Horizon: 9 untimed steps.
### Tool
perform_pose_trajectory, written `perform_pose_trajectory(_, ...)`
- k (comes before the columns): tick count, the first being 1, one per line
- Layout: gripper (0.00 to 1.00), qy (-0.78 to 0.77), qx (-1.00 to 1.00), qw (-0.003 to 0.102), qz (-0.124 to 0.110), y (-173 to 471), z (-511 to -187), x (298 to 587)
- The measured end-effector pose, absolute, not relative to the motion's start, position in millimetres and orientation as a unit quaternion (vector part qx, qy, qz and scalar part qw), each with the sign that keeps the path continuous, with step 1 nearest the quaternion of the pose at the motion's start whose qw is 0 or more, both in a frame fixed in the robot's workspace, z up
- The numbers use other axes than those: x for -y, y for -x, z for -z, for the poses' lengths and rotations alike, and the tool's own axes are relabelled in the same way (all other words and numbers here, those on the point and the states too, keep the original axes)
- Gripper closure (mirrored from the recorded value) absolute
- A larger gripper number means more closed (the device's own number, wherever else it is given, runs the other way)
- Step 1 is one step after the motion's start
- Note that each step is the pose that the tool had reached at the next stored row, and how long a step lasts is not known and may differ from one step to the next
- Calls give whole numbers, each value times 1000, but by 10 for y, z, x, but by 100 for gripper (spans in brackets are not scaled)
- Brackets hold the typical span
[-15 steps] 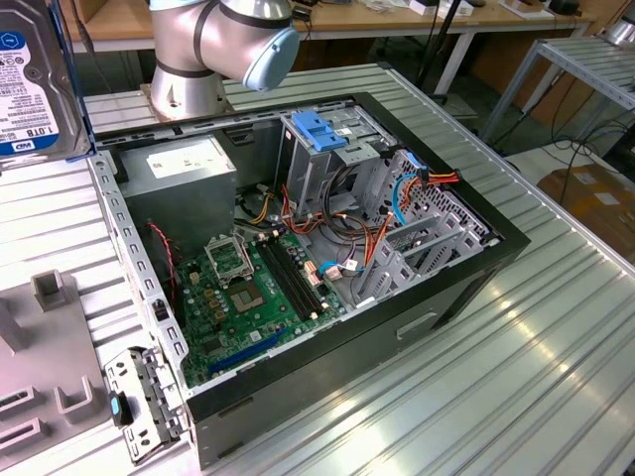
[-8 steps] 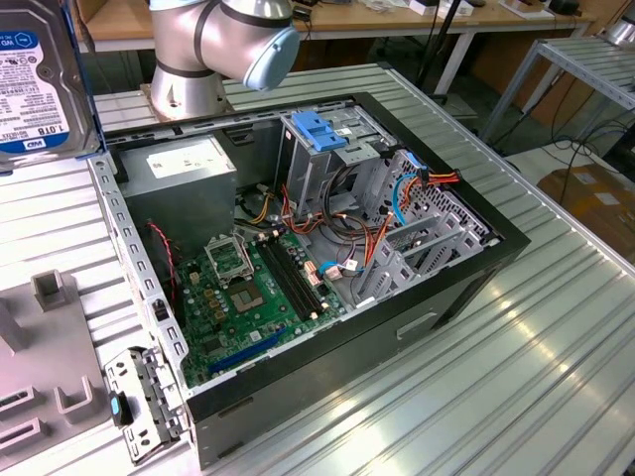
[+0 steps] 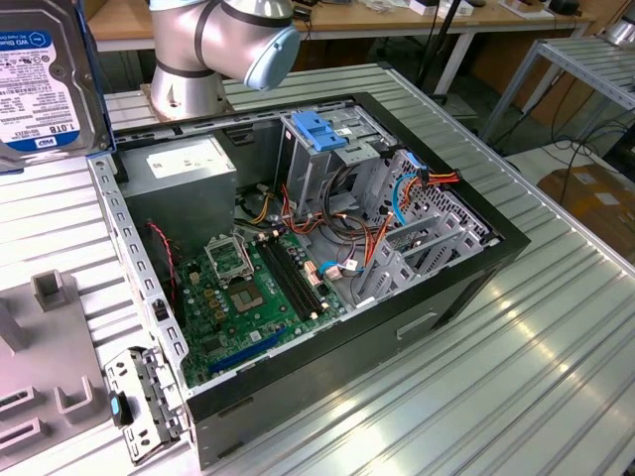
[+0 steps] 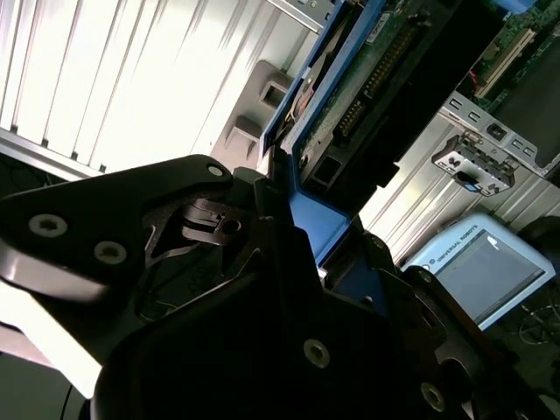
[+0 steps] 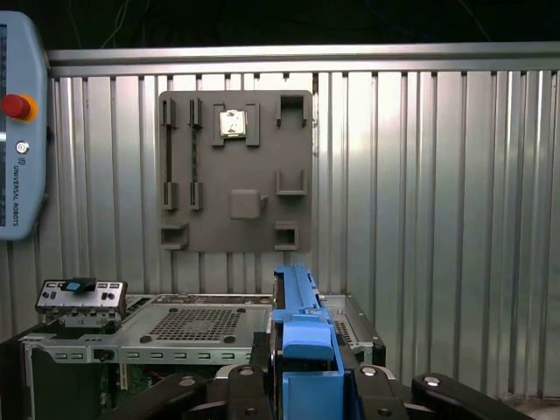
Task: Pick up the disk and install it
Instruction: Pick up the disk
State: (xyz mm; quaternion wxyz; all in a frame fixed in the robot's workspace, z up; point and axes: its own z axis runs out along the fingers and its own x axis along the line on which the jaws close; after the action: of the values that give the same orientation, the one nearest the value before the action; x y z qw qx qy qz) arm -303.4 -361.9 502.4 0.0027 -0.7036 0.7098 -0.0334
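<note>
The disk [image 3: 40, 79], a grey-metal drive with a white label and a blue carrier rail along its edge, hangs in the air at the exterior view's far left, above the ribbed table and beside the open computer case [image 3: 298, 337]. In both wrist views my gripper [image 5: 306, 378] is shut on the disk [image 5: 302, 337], with dark fingers [image 5: 261, 372] pressed on either side of the blue rail. The second wrist view shows the gripper [image 4: 302, 232] clamping the blue edge, with the disk's circuit-board underside [image 4: 367, 79] extending away from it.
Inside the case are a motherboard [image 3: 248, 288], a power supply [image 3: 184, 174] and a metal drive cage [image 3: 337, 169] with a light-blue latch [image 3: 319, 129]. A grey fixture plate [image 5: 236, 171] lies on the table. A metal bracket [image 3: 139, 397] sits by the case corner. A teach pendant [image 5: 17, 131] lies nearby.
</note>
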Motion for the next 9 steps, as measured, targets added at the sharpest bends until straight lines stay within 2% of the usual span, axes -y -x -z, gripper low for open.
perform_pose_trajectory(9, 63, 704, -710, 3, 33, 3009, -5024, 3619)
